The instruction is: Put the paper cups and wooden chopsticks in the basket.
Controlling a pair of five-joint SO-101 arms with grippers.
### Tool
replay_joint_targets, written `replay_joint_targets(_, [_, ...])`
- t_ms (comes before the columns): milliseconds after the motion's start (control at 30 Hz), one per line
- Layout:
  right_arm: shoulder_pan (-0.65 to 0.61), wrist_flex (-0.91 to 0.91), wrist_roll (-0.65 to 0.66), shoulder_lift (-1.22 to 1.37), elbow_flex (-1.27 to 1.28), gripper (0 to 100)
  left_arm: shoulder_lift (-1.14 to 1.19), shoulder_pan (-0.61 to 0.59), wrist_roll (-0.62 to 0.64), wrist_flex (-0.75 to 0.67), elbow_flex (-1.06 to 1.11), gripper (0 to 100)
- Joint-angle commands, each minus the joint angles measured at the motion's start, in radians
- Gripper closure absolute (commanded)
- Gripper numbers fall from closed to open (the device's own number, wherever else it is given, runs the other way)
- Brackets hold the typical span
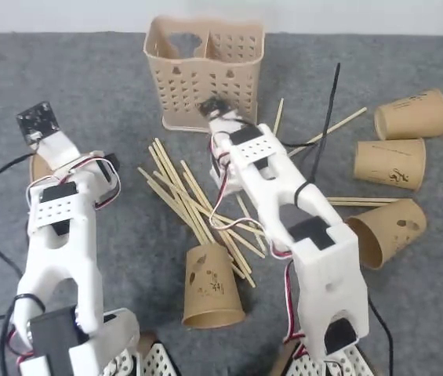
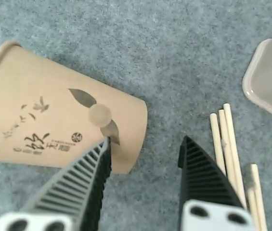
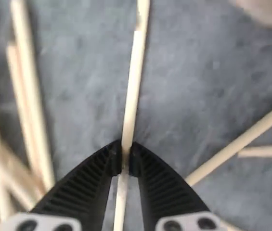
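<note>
Above the grey felt bench point(image 1: 111, 94), my right end effector point(image 3: 124, 150) is clamped on a pale wooden chopstick point(image 3: 136, 72), which next probably needs carrying to the beige perforated basket point(image 1: 205, 78).

The cups point(image 2: 54, 125) are printed light brown with dark grey leaves and small dark characters. The chopsticks point(image 1: 176, 182) are seen in pale wood. The basket point(image 1: 205, 74) is coloured beige and patterned with rows of holes. The table point(image 1: 119, 102) is covered in mottled grey.
</note>
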Motion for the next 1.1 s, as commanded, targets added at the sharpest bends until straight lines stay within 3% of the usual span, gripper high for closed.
replay_joint_targets(0, [-0.05,0.056,0.031,-0.111,0.135,99.1,0.011,0.008,0.003,-0.02,-0.01,78])
replay_joint_targets(300, [-0.062,-0.14,0.109,-0.659,0.694,98.3,0.011,0.008,0.003,-0.021,-0.01,78])
replay_joint_targets(500, [0.077,-0.297,0.049,-0.908,0.838,78.9,0.011,0.009,0.003,-0.021,-0.01,78])
replay_joint_targets(667, [0.24,-0.429,-0.19,-0.897,0.802,80.8,0.011,0.009,0.003,-0.021,-0.01,78])
replay_joint_targets(833, [0.254,-0.527,-0.213,-0.763,0.706,87.5,0.011,0.009,0.003,-0.021,-0.01,78])
replay_joint_targets(1067, [0.252,-0.601,-0.213,-0.41,0.41,88.2,0.011,0.009,0.003,-0.021,-0.01,78])
